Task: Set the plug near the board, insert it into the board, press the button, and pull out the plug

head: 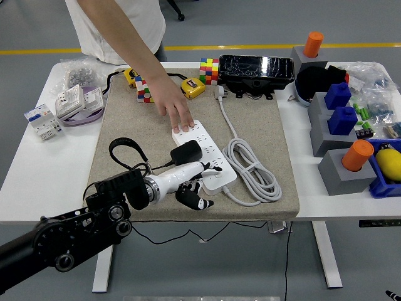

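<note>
The white power board point(207, 157) lies slantwise on the beige mat point(263, 125), its grey cable point(254, 169) coiled to the right. A black plug point(186, 151) stands in the board's middle sockets, and its black cord loops back left. My left hand point(199, 180), white with black fingers, lies low at the board's near left edge, just below the plug. Its upper fingers point(213, 168) stretch onto the board's near end and the thumb hangs toward the mat; it holds nothing. A person's hand point(178, 116) presses down on the board's far end.
Colourful cubes point(208, 70), a yellow tape measure point(192, 87) and a black box point(255, 69) line the mat's far edge. Grey blocks with blue and orange pegs point(341, 119) stand at the right. White socket parts point(69, 103) lie at the left.
</note>
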You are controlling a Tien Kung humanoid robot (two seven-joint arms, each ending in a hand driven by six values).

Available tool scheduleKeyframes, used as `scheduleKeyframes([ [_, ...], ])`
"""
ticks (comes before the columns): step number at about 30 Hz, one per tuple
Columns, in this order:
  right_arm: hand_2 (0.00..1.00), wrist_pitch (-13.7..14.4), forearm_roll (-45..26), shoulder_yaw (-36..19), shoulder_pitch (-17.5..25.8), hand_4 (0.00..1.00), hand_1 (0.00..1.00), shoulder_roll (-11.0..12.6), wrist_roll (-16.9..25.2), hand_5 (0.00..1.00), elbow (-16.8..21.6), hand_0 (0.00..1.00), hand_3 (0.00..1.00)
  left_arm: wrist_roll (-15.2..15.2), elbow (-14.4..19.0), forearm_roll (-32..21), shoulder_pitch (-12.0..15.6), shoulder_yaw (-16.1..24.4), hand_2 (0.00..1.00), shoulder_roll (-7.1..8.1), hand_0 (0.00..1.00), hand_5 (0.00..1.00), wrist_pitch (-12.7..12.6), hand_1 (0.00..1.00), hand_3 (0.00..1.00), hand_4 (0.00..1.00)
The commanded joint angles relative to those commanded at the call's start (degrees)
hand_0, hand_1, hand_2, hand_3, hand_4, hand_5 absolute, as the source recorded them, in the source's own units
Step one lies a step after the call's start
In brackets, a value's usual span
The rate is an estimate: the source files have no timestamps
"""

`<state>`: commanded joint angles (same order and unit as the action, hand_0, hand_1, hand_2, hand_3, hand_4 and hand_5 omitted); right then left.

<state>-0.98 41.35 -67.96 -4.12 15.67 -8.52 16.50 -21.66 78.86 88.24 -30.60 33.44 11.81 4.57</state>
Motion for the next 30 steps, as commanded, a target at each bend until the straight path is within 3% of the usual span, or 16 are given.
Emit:
scheduleKeyframes([
  [19,0.601,0.0,0.0,-0.1,0.0,0.88,0.63,0.0,0.0,0.411,0.0,0.574,0.536,-1.7,-2.5,0.0,-0.1,-0.8,0.127,-0.29,0.087,0.098,1.6,0.068,0.88,0.752],
  [20,0.601,0.0,0.0,-0.1,0.1,0.88,0.63,0.0,0.0,0.411,0.0,0.573,0.536,-1.7,-2.4,0.0,-0.1,-0.8,0.127,-0.3,0.087,0.106,1.5,0.068,0.755,0.747],
  [21,0.601,0.0,0.0,-0.1,0.1,0.88,0.63,0.0,0.0,0.411,0.0,0.573,0.536,-1.6,-2.1,0.0,0.0,-0.5,0.127,-0.3,0.087,0.106,1.3,0.068,0.755,0.747],
  [25,0.601,0.1,0.0,-0.1,0.1,0.88,0.63,0.0,0.0,0.411,0.0,0.573,0.536,2.9,-1.5,-1.0,0.3,0.8,0.127,-0.39,0.087,0.106,-1.8,0.068,0.755,0.747],
  [26,0.602,0.0,0.0,-0.1,0.1,0.88,0.63,0.0,0.0,0.411,0.0,0.573,0.536,4.9,-1.6,-1.7,0.3,1.1,0.24,-0.41,0.179,0.141,-3.2,0.138,0.611,0.757],
  [30,0.602,0.1,0.0,-0.1,0.0,0.88,0.63,0.0,0.1,0.411,0.0,0.573,0.536,14.2,-2.8,-4.7,0.0,1.6,0.24,-0.54,0.179,0.141,-11.2,0.138,0.611,0.757],
])
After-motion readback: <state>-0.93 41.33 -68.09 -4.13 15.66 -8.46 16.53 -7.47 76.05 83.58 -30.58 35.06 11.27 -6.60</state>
